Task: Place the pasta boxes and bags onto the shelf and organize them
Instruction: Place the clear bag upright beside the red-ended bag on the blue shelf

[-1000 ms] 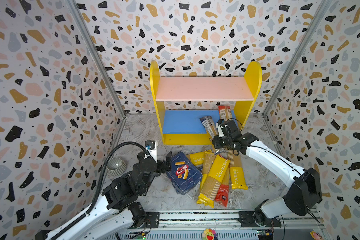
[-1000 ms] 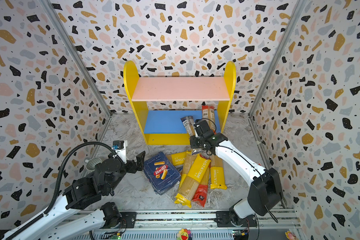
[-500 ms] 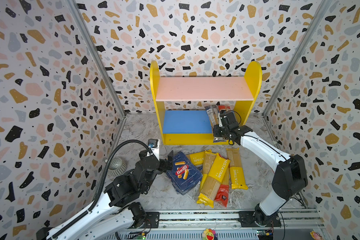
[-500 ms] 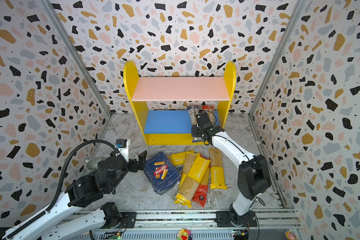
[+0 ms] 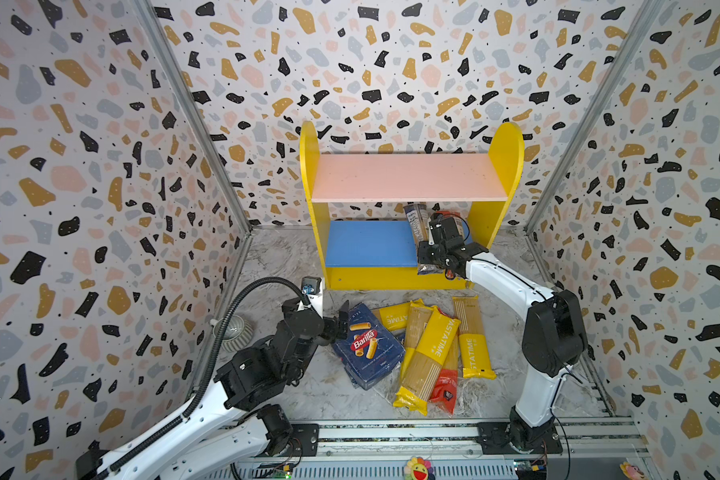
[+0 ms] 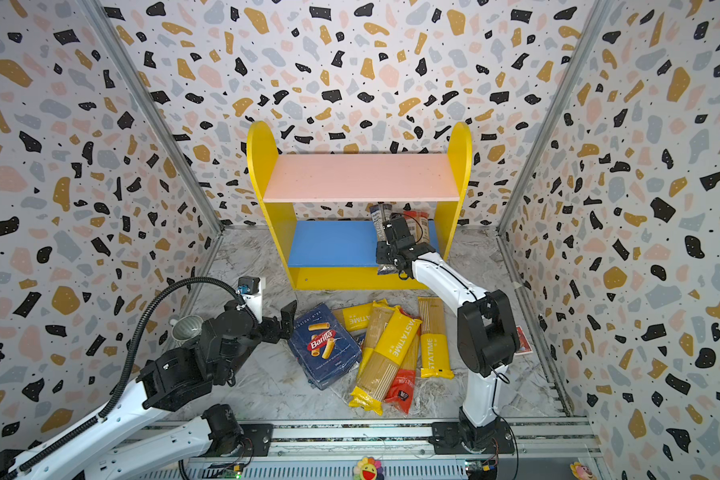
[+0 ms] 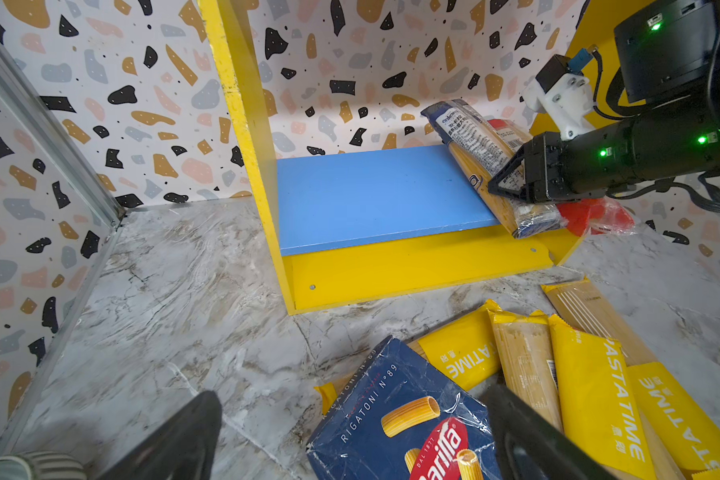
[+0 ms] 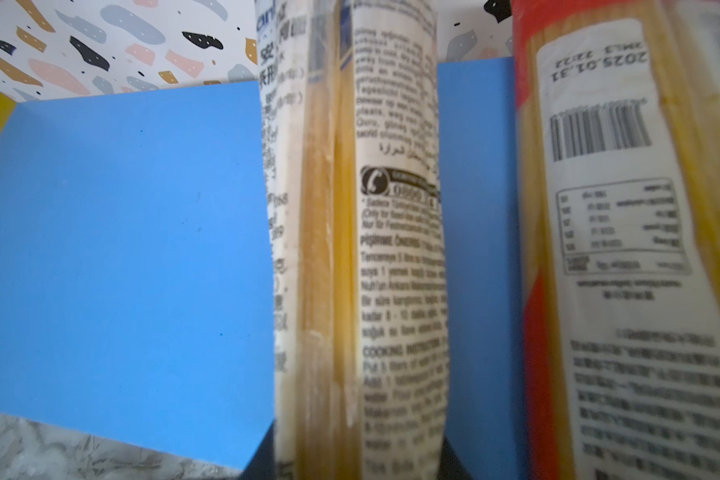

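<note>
Left wrist view: right pincer (image 7: 506, 176), clamped on clear bag (image 7: 470, 141), has pushed it deeper onto shelf (image 7: 412, 270).

shelf (image 5: 506, 143): yellow sides, pink upper board, blue lower board. the clear bag (image 7: 474, 141) shows pale yellow spaghetti and a white label with dark print. the shelf red bag (image 7: 591, 214) is red and clear. walls (image 5: 100, 187): white with black, ochre, pink and grey flecks. surface (image 5: 275, 257): grey-veined marble. box (image 5: 368, 347): dark blue, red oval logo. yellow bags (image 5: 437, 340): white lettering, clear ends. low red bag (image 5: 445, 384): red and clear. bowl (image 5: 233, 330): ribbed grey.
</note>
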